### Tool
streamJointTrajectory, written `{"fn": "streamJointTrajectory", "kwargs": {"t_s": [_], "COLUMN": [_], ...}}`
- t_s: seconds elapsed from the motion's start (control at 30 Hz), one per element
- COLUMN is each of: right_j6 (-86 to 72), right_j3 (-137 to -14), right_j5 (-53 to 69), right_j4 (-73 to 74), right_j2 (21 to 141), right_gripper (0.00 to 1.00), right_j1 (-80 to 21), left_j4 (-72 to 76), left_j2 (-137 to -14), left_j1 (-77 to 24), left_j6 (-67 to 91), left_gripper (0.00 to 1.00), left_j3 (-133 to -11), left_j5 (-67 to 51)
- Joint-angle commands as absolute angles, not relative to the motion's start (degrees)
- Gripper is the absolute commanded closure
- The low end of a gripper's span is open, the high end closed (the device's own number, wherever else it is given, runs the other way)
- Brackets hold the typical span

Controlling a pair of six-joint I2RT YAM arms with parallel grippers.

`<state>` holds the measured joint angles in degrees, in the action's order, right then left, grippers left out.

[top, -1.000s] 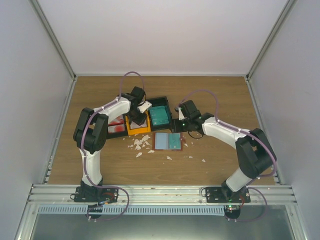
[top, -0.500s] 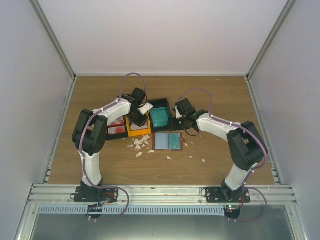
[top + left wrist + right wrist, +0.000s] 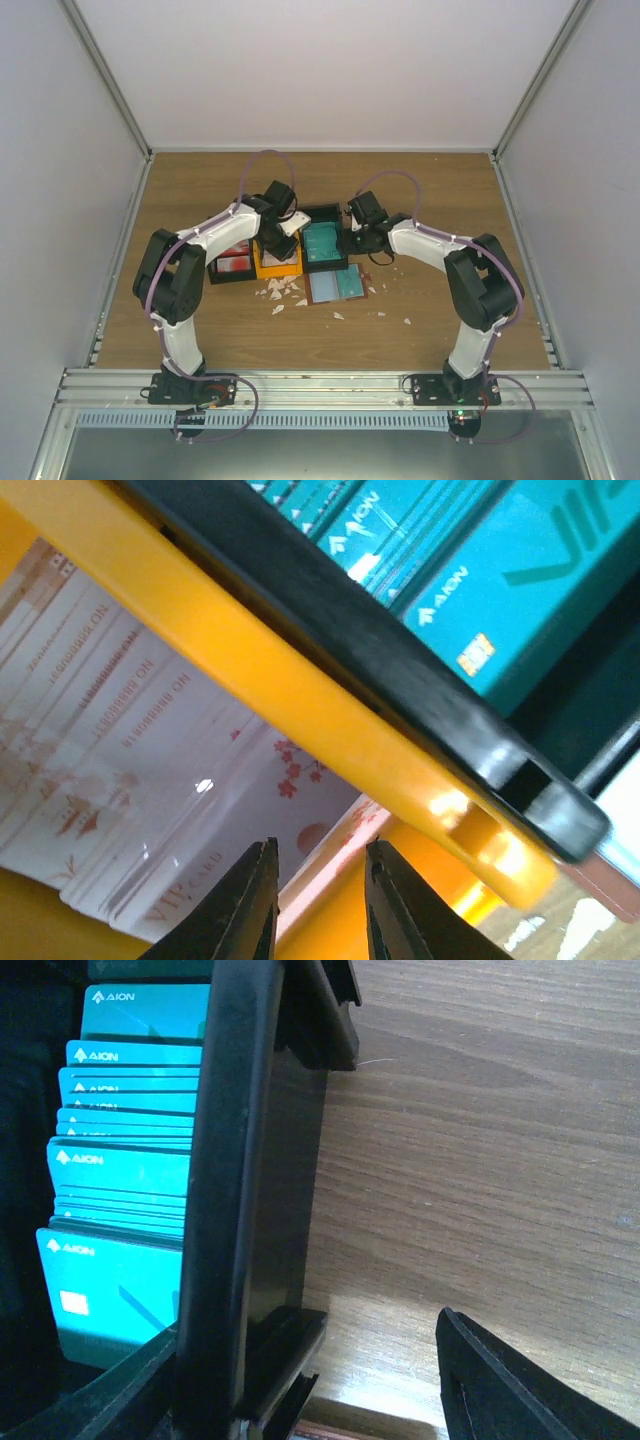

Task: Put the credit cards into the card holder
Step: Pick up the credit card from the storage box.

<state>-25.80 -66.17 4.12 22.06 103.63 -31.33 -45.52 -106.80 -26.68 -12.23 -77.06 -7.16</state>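
Teal credit cards point(image 3: 322, 241) lie stacked in a black bin point(image 3: 322, 212); they also show in the right wrist view point(image 3: 125, 1175) and the left wrist view point(image 3: 560, 590). Pale pinkish cards point(image 3: 120, 750) lie in the orange bin point(image 3: 279, 266). Red cards point(image 3: 233, 263) lie in the left black bin. The card holder point(image 3: 335, 283) lies open in front of the bins, with a teal card in its right pocket. My left gripper point(image 3: 318, 900) is narrowly open inside the orange bin, with a pale card's edge between its tips. My right gripper point(image 3: 300, 1360) is open astride the black bin's right wall point(image 3: 230, 1160).
The three bins are joined in a row mid-table. Several white scraps point(image 3: 280, 290) lie in front of the orange bin, and more point(image 3: 406, 322) lie to the right. Both arms point(image 3: 440, 252) reach inward over the wooden table point(image 3: 450, 190).
My right gripper has come down a little at the teal cards' bin wall. My left gripper has risen a little in the orange bin.
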Motion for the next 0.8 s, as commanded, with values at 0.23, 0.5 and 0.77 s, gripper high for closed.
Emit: {"fn": "streamJointTrajectory", "kwargs": {"t_s": [0.23, 0.5, 0.77], "right_j6": [-26.5, -26.2, -26.0], "right_j3": [-68.1, -68.0, -68.0], "right_j5": [2.9, 3.2, 3.7], "right_j4": [22.5, 22.6, 22.5], "right_j2": [105.2, 105.0, 104.2], "right_gripper": [0.38, 0.38, 0.38], "right_j1": [-30.6, -30.7, -30.6], "left_j4": [-49.1, -49.8, -49.6], "left_j2": [-99.6, -96.3, -96.2], "left_j1": [-30.1, -31.8, -31.8], "left_j6": [-7.9, -6.3, -7.8], "left_gripper": [0.74, 0.74, 0.45], "left_j3": [-72.9, -70.9, -74.8], "left_j5": [-7.5, -6.5, -4.9]}}
